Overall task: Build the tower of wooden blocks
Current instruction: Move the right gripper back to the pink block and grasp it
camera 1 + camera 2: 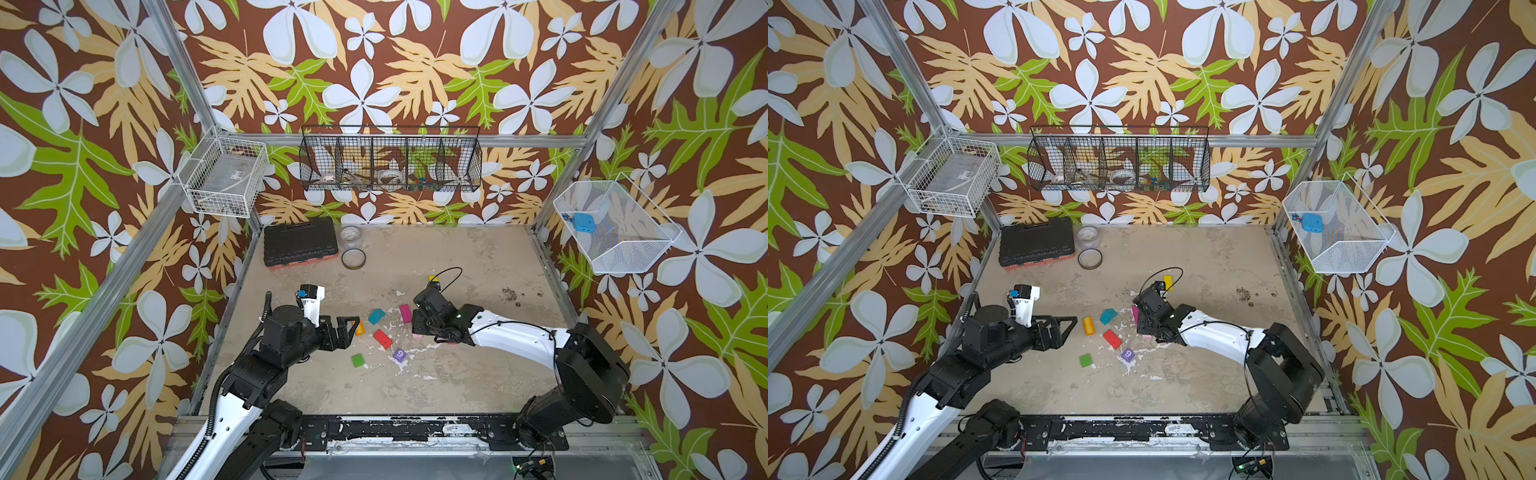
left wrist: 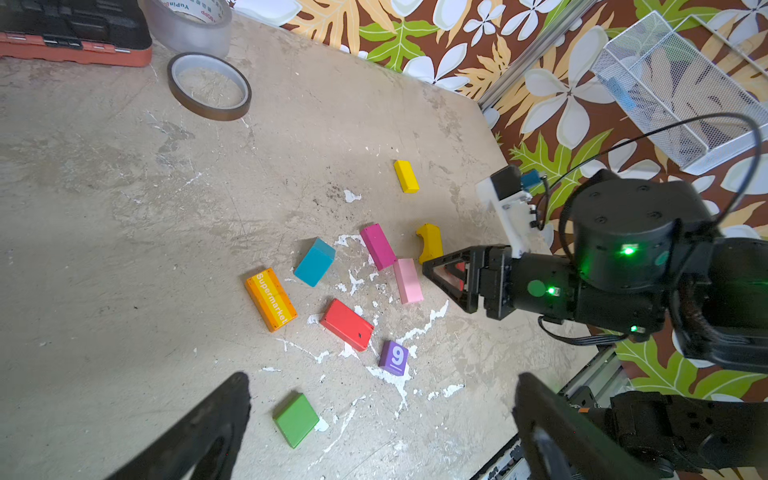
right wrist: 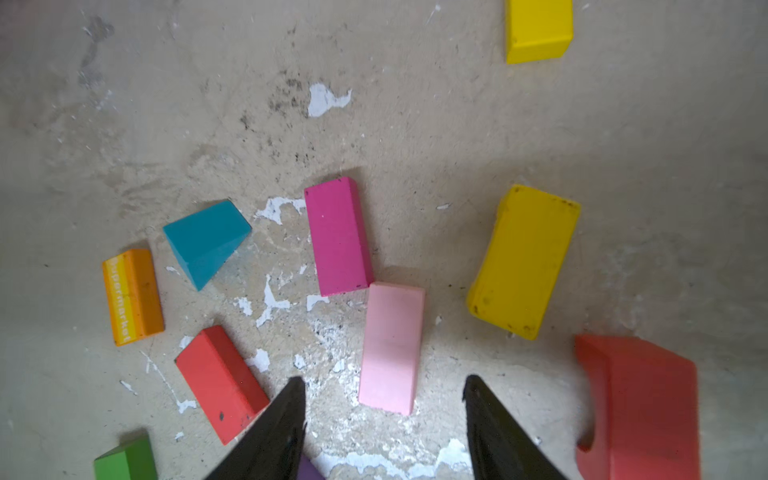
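The wood blocks lie singly and scattered on the table. No tower shows in any view. In the left wrist view I see orange (image 2: 270, 299), teal (image 2: 314, 262), magenta (image 2: 377, 246), pink (image 2: 407, 280), red (image 2: 347, 324), green (image 2: 296, 419), a purple cube marked 9 (image 2: 394, 357) and two yellow pieces (image 2: 406, 176). My right gripper (image 3: 384, 379) hangs low over the pink block (image 3: 390, 347), jaws apart on either side of its near end and holding nothing. A red arch block (image 3: 640, 407) lies beside it. My left gripper (image 1: 353, 328) is wide open and empty near the orange block.
A black toolbox (image 1: 299, 245), a roll of clear tape (image 1: 351, 237) and a tape ring (image 1: 353, 258) sit at the back left of the table. Wire baskets hang on the back wall (image 1: 390, 160) and on both side walls (image 1: 226, 176) (image 1: 615, 226).
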`<action>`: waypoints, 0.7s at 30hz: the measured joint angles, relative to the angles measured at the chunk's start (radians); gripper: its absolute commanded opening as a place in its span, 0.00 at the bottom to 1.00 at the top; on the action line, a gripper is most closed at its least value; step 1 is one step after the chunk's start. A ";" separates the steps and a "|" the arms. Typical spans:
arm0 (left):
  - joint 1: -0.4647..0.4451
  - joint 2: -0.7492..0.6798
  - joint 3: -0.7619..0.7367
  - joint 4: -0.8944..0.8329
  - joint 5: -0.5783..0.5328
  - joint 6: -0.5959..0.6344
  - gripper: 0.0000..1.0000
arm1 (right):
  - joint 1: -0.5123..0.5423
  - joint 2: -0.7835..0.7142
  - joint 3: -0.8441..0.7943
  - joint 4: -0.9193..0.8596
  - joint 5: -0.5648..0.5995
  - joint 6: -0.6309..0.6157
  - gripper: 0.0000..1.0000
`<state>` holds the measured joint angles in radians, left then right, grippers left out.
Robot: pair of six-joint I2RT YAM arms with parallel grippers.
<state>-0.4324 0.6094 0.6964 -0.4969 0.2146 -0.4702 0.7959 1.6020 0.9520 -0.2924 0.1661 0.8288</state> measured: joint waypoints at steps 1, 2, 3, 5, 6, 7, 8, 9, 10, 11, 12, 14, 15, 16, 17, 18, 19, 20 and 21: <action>0.000 -0.002 0.000 0.000 0.000 0.000 1.00 | 0.002 0.020 0.002 0.000 -0.002 0.000 0.62; 0.000 -0.005 0.000 0.000 0.000 0.000 1.00 | 0.002 0.041 0.007 -0.001 -0.002 -0.001 0.61; 0.000 -0.007 0.000 0.000 0.000 0.000 1.00 | 0.002 0.057 0.013 0.000 -0.002 -0.002 0.61; 0.000 -0.009 0.000 0.000 0.000 0.000 1.00 | 0.002 0.087 0.025 0.000 -0.002 -0.004 0.60; 0.000 -0.010 0.000 0.000 0.000 0.000 1.00 | 0.001 0.101 0.031 0.000 -0.002 -0.006 0.60; 0.000 -0.012 0.000 0.000 0.000 0.000 1.00 | 0.001 0.114 0.034 0.003 -0.003 -0.008 0.59; 0.000 -0.014 0.000 0.000 0.000 0.000 1.00 | 0.002 0.127 0.039 0.003 -0.003 -0.011 0.58; 0.000 -0.014 0.000 0.000 0.000 0.000 1.00 | 0.003 0.140 0.046 0.003 -0.005 -0.016 0.57; 0.000 -0.015 0.000 0.000 0.000 0.000 1.00 | 0.003 0.154 0.053 0.003 -0.005 -0.021 0.56; 0.000 -0.017 0.000 0.000 0.000 0.000 1.00 | 0.004 0.165 0.058 0.002 -0.005 -0.021 0.54; 0.000 -0.019 0.000 0.000 0.000 0.000 1.00 | 0.005 0.177 0.064 0.002 -0.005 -0.021 0.53; 0.000 -0.020 0.000 0.000 0.000 0.000 1.00 | 0.006 0.193 0.071 0.003 0.006 -0.025 0.51; 0.000 -0.021 0.000 0.000 0.000 0.000 1.00 | 0.007 0.200 0.077 0.003 0.013 -0.026 0.49; 0.000 -0.021 0.000 0.000 0.000 0.000 1.00 | 0.007 0.206 0.080 0.005 0.018 -0.028 0.48; 0.000 -0.021 0.000 0.000 -0.001 0.000 1.00 | 0.007 0.208 0.082 0.007 0.021 -0.029 0.48; 0.000 -0.022 0.000 0.000 -0.001 0.000 1.00 | 0.007 0.210 0.082 0.010 0.025 -0.029 0.47; 0.000 -0.022 0.000 0.000 -0.001 0.000 1.00 | 0.007 0.211 0.082 0.011 0.027 -0.029 0.45; 0.000 -0.022 0.000 0.000 -0.001 0.000 1.00 | 0.007 0.211 0.081 0.012 0.030 -0.029 0.44; 0.000 -0.022 0.000 0.000 -0.001 0.000 1.00 | 0.008 0.211 0.079 0.014 0.034 -0.029 0.42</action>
<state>-0.4324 0.5873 0.6964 -0.4965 0.2138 -0.4702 0.8040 1.8126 1.0306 -0.2787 0.2005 0.7994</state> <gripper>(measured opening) 0.996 0.449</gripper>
